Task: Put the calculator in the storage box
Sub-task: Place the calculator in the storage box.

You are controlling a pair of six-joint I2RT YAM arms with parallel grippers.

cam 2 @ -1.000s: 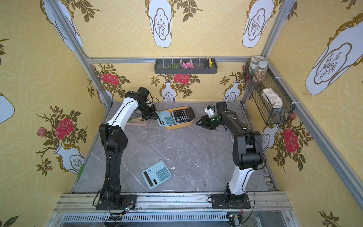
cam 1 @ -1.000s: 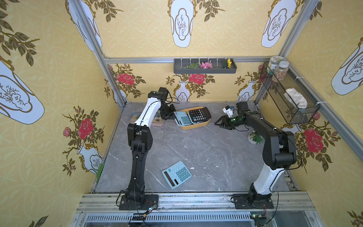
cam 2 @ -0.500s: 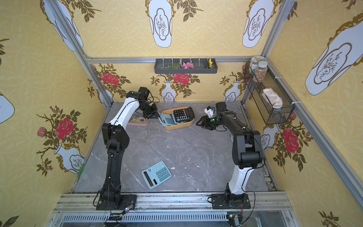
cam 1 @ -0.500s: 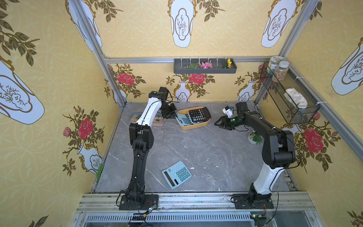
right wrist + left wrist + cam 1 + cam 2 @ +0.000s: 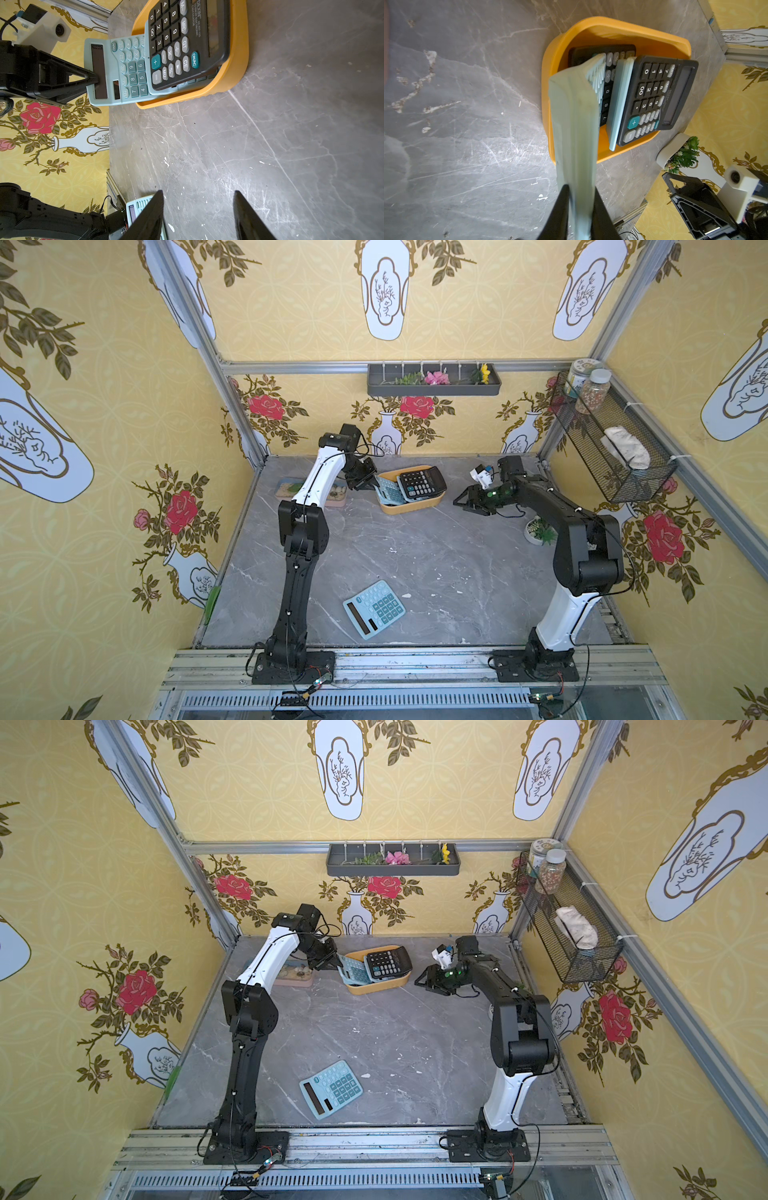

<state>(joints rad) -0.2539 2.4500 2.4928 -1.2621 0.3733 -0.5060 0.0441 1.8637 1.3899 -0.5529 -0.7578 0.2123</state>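
Tipping steeper than before, the pale-blue calculator (image 5: 385, 491) is entering the storage box (image 5: 411, 507); left tool (image 5: 371, 485) is still pinching it, right tool (image 5: 461, 504) is idling parted, empty.

We can read the black calculator (image 5: 182, 41) plainly: "DEXIN" on its face, "12 DIGITS ELECTRONIC CALCULATOR" beside that, and keys marked ON/AC, CE, GT, MRC, M-, MU, %, +, =, 00 and single digits. A model line next to the brand is too small for us. On the pale teal calculator (image 5: 124, 70) we make out ON/AC, CE, GT, MRC, M+, M- and digits 4 to 9.
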